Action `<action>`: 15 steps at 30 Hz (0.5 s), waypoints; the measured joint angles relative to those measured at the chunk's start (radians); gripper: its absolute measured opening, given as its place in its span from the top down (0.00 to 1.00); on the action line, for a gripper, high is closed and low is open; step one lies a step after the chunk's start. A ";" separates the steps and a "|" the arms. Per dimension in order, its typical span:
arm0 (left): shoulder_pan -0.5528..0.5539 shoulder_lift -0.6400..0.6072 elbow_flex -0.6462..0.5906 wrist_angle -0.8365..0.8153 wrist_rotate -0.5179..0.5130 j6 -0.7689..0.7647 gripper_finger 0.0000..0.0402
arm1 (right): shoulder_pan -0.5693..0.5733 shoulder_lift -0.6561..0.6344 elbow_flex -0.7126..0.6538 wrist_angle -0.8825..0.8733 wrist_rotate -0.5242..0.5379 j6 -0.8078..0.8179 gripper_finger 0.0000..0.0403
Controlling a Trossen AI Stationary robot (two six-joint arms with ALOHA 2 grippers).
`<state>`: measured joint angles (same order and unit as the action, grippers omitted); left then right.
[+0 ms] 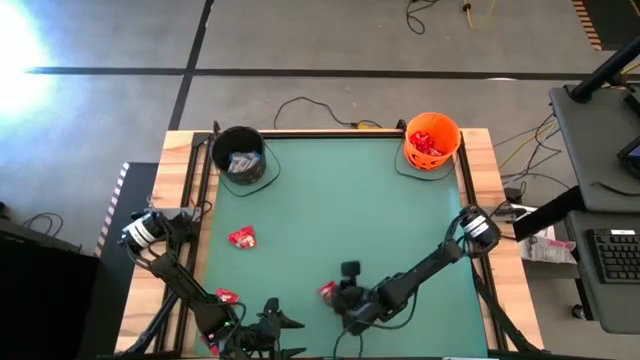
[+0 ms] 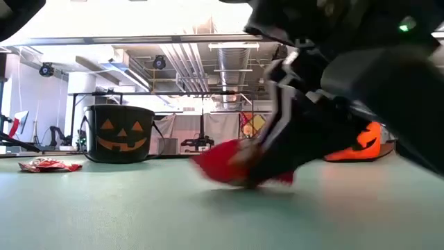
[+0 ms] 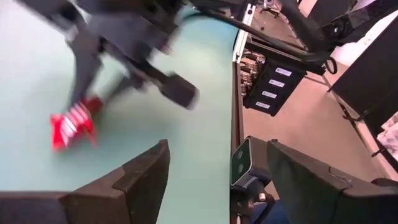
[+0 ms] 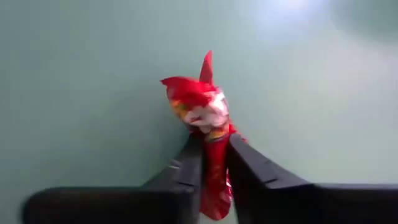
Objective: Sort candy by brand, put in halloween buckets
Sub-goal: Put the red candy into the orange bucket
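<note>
The right pincer sits low over the near middle of the green surface, its two dark fingers pressed onto a shiny red candy packet that stands crumpled between them; in the low view the same packet lies at surface level under the dark arm. The left pincer waits at the near edge of the surface, just to the left of the right one, with its fingers spread and nothing between them. A second red packet lies flat on the left part of the surface, well apart from both pincers, and a third red packet lies near the front left corner, close beside the left arm. The black cauldron bucket stands at the far left corner with pale wrapped candy showing inside it. The orange pumpkin bucket stands at the far right corner, holding red packets. Both buckets are upright and well apart from the pincers.
</note>
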<state>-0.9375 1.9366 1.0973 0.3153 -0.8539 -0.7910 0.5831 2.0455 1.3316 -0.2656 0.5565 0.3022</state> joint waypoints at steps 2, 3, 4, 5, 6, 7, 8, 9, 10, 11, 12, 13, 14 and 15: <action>0.000 0.000 0.000 -0.004 0.000 0.000 0.37 | -0.015 -0.061 -0.015 -0.140 0.038 0.048 0.93; 0.000 0.000 0.000 -0.006 0.000 -0.001 0.37 | -0.022 -0.100 -0.025 -0.207 0.069 0.068 0.93; 0.000 0.000 0.000 -0.011 0.000 -0.002 0.37 | -0.031 -0.143 -0.037 -0.275 0.118 0.090 0.93; 0.000 0.000 0.000 -0.016 0.000 -0.002 0.37 | -0.040 -0.193 -0.049 -0.345 0.167 0.116 0.93; 0.001 0.000 0.000 -0.022 0.000 -0.002 0.37 | -0.052 -0.248 -0.063 -0.427 0.224 0.150 0.92; 0.002 0.000 0.000 -0.027 0.000 -0.002 0.37 | -0.066 -0.301 -0.080 -0.508 0.277 0.191 0.91; 0.005 0.000 0.000 -0.027 0.000 -0.002 0.37 | -0.087 -0.357 -0.099 -0.575 0.314 0.233 0.90; 0.007 0.000 0.000 -0.027 0.000 0.005 0.37 | -0.113 -0.413 -0.121 -0.630 0.340 0.267 0.90; 0.011 0.000 0.000 -0.027 -0.001 0.012 0.37 | -0.150 -0.469 -0.144 -0.671 0.358 0.292 0.90; 0.014 0.000 0.000 -0.026 -0.001 0.022 0.37 | -0.194 -0.527 -0.171 -0.690 0.373 0.307 0.90; 0.019 0.000 0.000 -0.027 -0.003 0.034 0.37 | -0.246 -0.586 -0.202 -0.696 0.381 0.311 0.90; 0.026 0.000 0.000 -0.026 -0.003 0.047 0.37 | -0.307 -0.642 -0.234 -0.696 0.386 0.311 0.91; 0.034 0.000 0.000 -0.026 -0.003 0.062 0.37 | -0.376 -0.696 -0.268 -0.698 0.385 0.308 0.91; 0.044 0.000 0.000 -0.025 -0.003 0.073 0.37 | -0.450 -0.744 -0.302 -0.696 0.383 0.303 0.91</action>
<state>-0.8934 1.9366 1.0969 0.2900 -0.8570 -0.7178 0.1331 1.3017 1.0293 -0.9618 0.9397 0.6050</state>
